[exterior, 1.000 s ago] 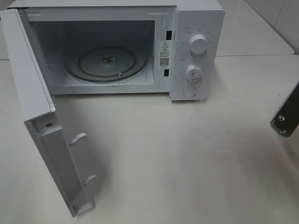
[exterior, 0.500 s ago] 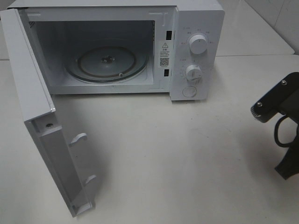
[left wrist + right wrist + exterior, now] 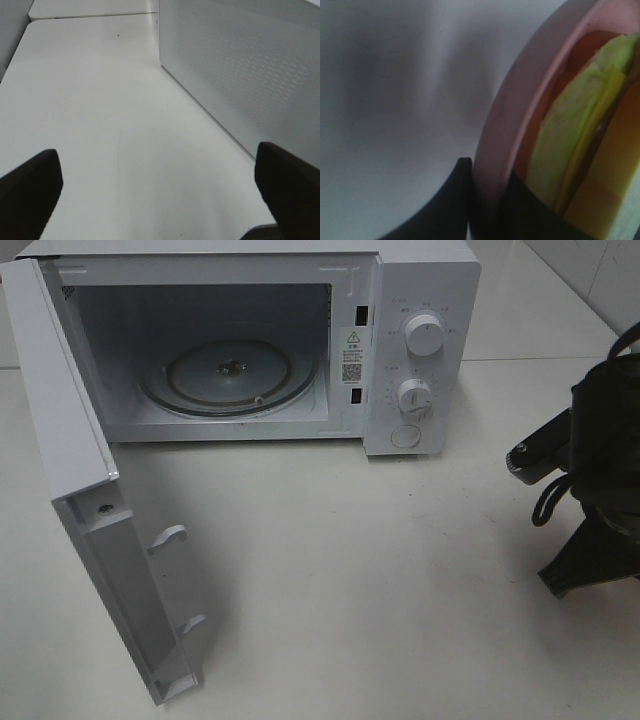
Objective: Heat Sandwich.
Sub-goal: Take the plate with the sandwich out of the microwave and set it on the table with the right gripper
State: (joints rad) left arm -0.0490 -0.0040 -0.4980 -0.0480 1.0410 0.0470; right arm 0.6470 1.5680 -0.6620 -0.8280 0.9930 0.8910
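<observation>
Sandwich plate pinched at right edge

Microwave (image 3: 250, 340) stands at the far side of the table (image 3: 400, 590), door (image 3: 90, 510) swung open to the left. Right gripper (image 3: 487, 200) clamps the pink plate (image 3: 502, 105) rim; the sandwich (image 3: 580, 140) lies on it. Left gripper (image 3: 160, 185) is spread wide, empty, just beside the door.

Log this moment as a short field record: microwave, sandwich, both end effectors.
microwave: door swung fully open, glass turntable bare
sandwich: on pink plate, seen only in the right wrist view
right end effector: shut on the pink plate's rim
left end effector: open, empty, beside the microwave's perforated side wall
</observation>
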